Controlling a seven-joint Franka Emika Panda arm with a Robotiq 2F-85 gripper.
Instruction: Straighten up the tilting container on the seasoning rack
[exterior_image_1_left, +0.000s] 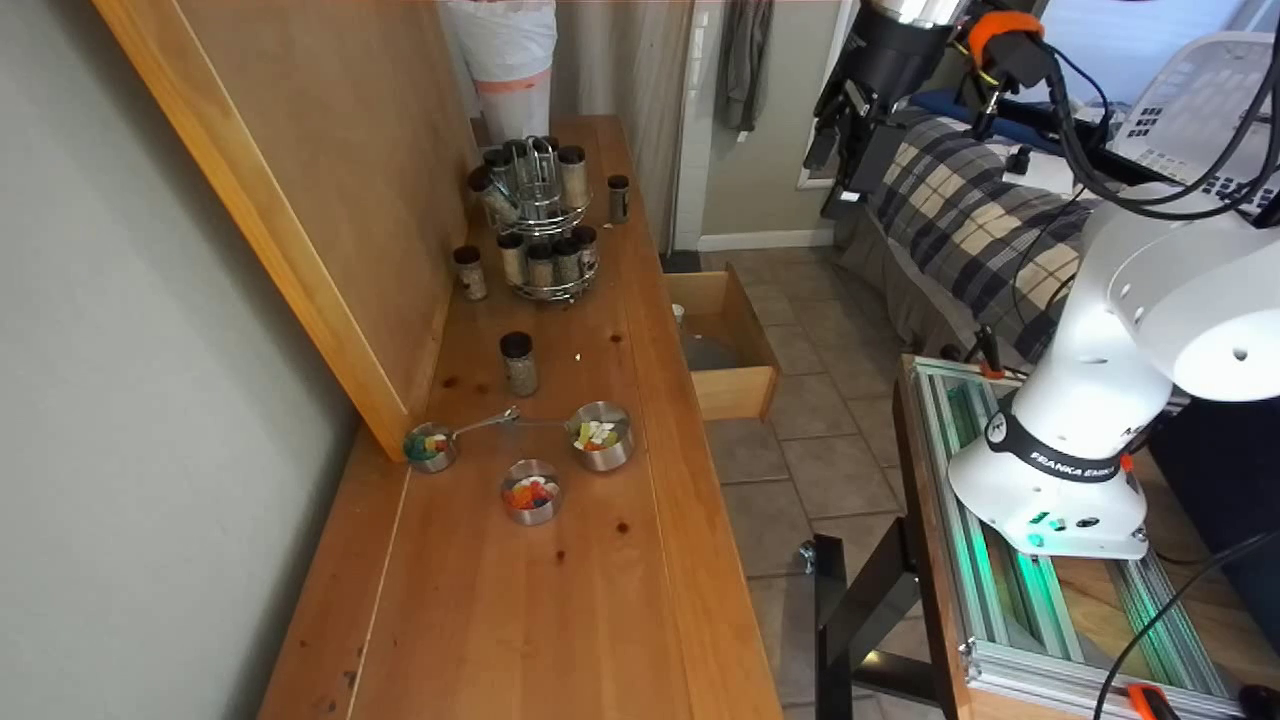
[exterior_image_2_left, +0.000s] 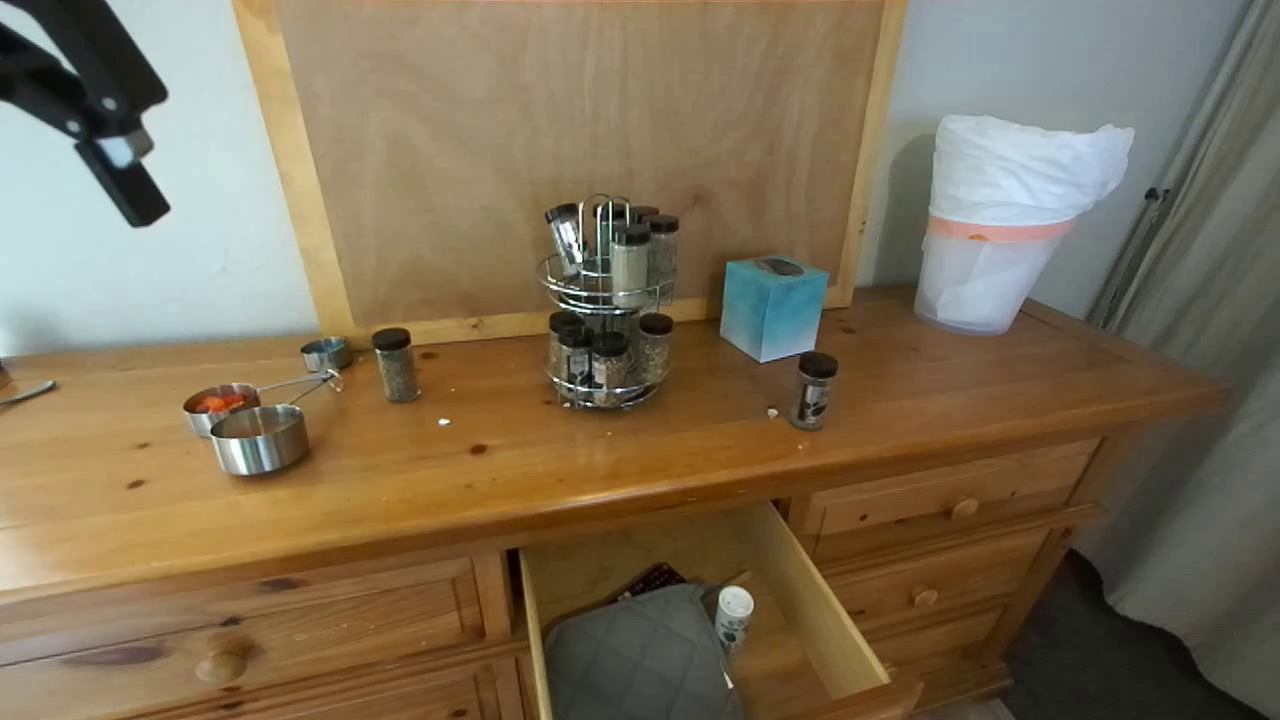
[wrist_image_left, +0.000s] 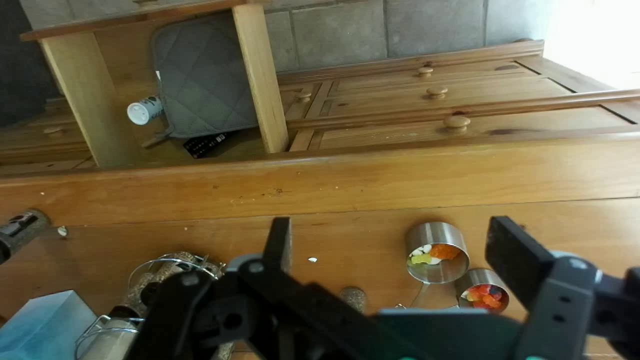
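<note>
Toward the top of an exterior view, the round, shiny-wire seasoning rack (exterior_image_1_left: 548, 228) stands 2 tiers high on the knotty wooden top (exterior_image_1_left: 590, 620); the black gripper (exterior_image_1_left: 832, 185) hangs upper right, well apart. Mid-frame in an exterior view, the cylindrical, dark-capped container (exterior_image_2_left: 566, 240) tilts left on the rack. Lower left in the wrist view, the rack lies outside the wide-spread, empty jaws.

Soft light lay over the tabletop (exterior_image_2_left: 560, 455), with a pale sheen near its front edge; the white bin (exterior_image_2_left: 1005, 225) cast a blurred shadow on the wall (exterior_image_2_left: 1050, 60); in an exterior view a window (exterior_image_1_left: 1145, 45) glowed bluish white and green light tinted the robot's base (exterior_image_1_left: 1040, 500); the wrist view burned out to white at upper right, while the fingers (wrist_image_left: 278, 245) stood dark and, as far as one could judge, slightly out of focus.
</note>
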